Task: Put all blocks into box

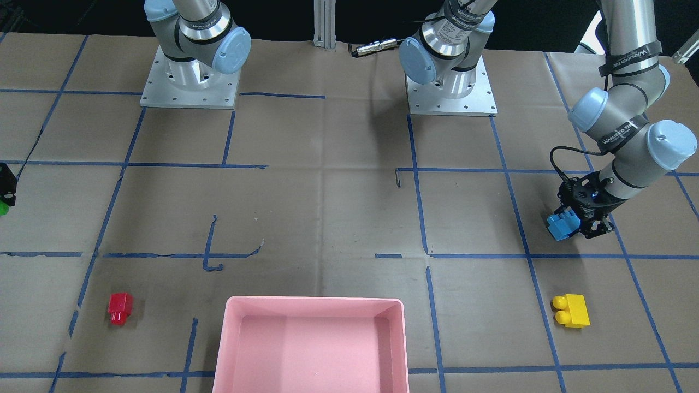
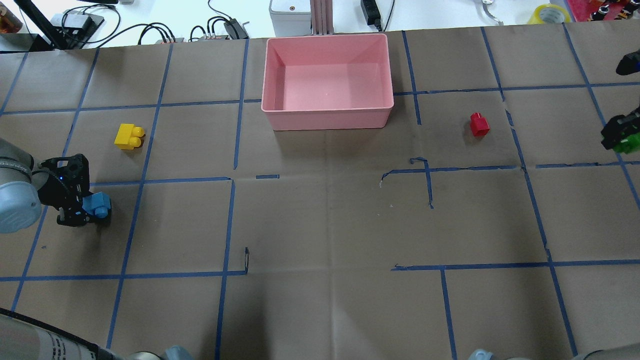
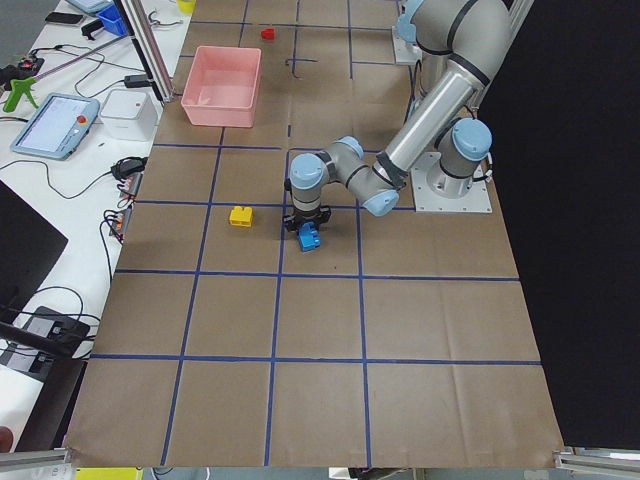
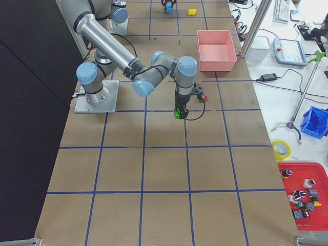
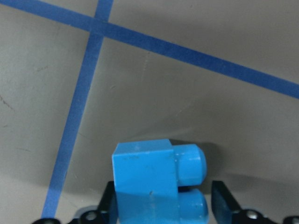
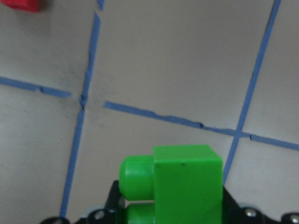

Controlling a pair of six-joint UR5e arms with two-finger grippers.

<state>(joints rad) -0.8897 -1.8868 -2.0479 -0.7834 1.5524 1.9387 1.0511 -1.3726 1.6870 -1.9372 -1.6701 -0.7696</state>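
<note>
Blue block sits clamped in your left gripper by the left edge, green block in your right gripper by the right edge, both bound for the box, I'd judge.

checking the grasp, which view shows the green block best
Right wrist-mounted: the green block fills the lower frame between the jaws. Exterior right shows it small; overhead and front-facing catch only an edge sliver; the rest miss it.
</note>
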